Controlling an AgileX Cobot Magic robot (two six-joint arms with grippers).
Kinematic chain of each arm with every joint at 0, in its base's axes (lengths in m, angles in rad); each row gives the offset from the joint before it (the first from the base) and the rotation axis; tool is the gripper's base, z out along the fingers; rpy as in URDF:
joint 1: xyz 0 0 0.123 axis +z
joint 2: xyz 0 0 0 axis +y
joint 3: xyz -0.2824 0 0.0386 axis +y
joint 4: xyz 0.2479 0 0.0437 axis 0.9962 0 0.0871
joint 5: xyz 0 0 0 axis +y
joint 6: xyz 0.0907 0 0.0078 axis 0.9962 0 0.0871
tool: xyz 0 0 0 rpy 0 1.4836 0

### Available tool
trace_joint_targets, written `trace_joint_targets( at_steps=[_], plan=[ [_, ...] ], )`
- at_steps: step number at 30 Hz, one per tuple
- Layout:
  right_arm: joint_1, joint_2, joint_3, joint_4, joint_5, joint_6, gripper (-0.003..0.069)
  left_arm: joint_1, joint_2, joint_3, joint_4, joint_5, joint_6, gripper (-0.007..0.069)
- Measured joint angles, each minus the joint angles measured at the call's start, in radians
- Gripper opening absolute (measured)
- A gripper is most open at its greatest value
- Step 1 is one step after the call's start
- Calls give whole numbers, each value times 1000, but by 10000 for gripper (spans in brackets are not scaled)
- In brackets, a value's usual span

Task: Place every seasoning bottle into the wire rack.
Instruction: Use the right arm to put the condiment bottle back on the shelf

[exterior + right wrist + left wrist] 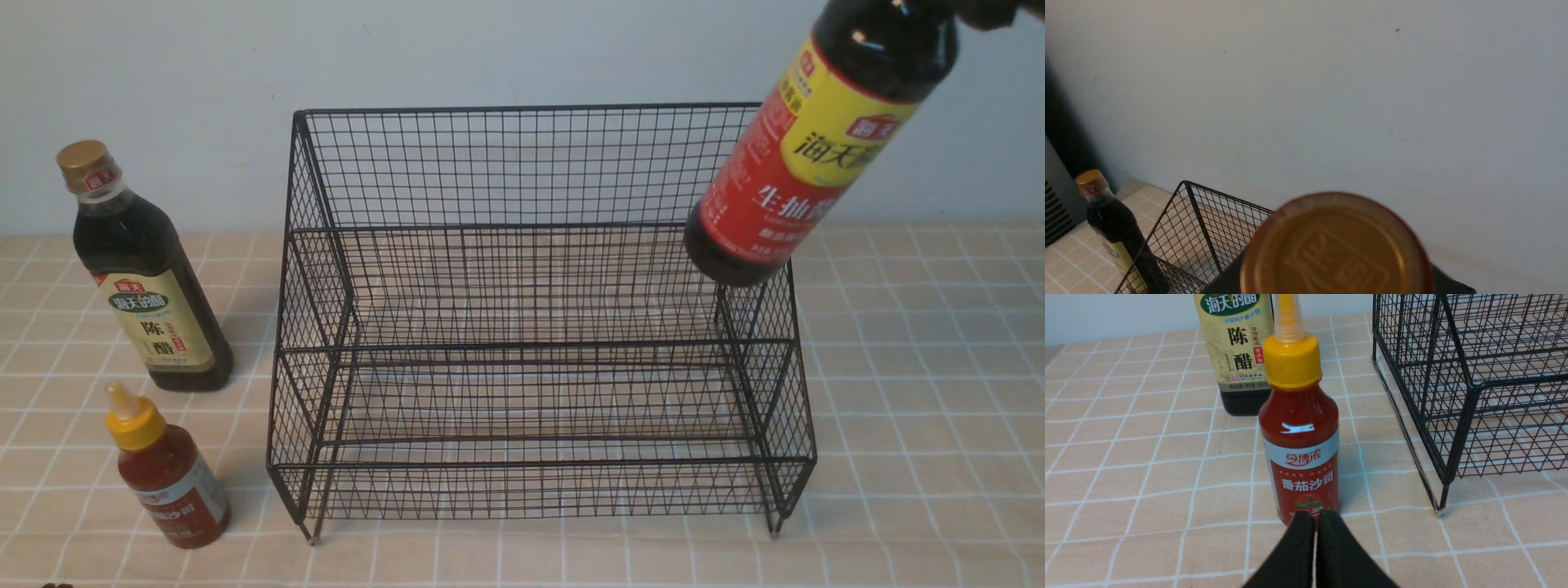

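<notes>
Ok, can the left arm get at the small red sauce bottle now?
Probably yes: the left gripper faces the small red sauce bottle with nothing between, though its shut jaws must open first.

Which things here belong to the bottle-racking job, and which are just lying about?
Job: wire rack; gold-capped dark bottle; small red sauce bottle; red-and-yellow-labelled bottle, in the air.
Not the job: checked tablecloth; wall.

The red-label bottle is cropped above its shoulder.

wire rack: black metal mesh | red-label bottle: glossy
</notes>
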Motion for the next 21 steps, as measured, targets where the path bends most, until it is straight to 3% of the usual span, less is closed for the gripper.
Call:
trace_joint_targets(
  at_steps=[3, 7, 16, 19, 21],
  plan=[
    [1, 58, 0, 95, -14, -109, 269, 0, 0, 0, 0, 0, 0, -7],
    [1, 125, 0, 119, -32, -190, 268, 0, 0, 0, 0, 0, 0, -7],
    [4, 209, -8, 227, -52, -256, 267, 0, 0, 0, 0, 0, 0, -7],
    [4, 215, -9, 275, -59, -323, 267, 0, 0, 0, 0, 0, 0, -7],
    [4, 221, -12, 360, -70, -433, 267, 0, 0, 0, 0, 0, 0, -7]
  ],
)
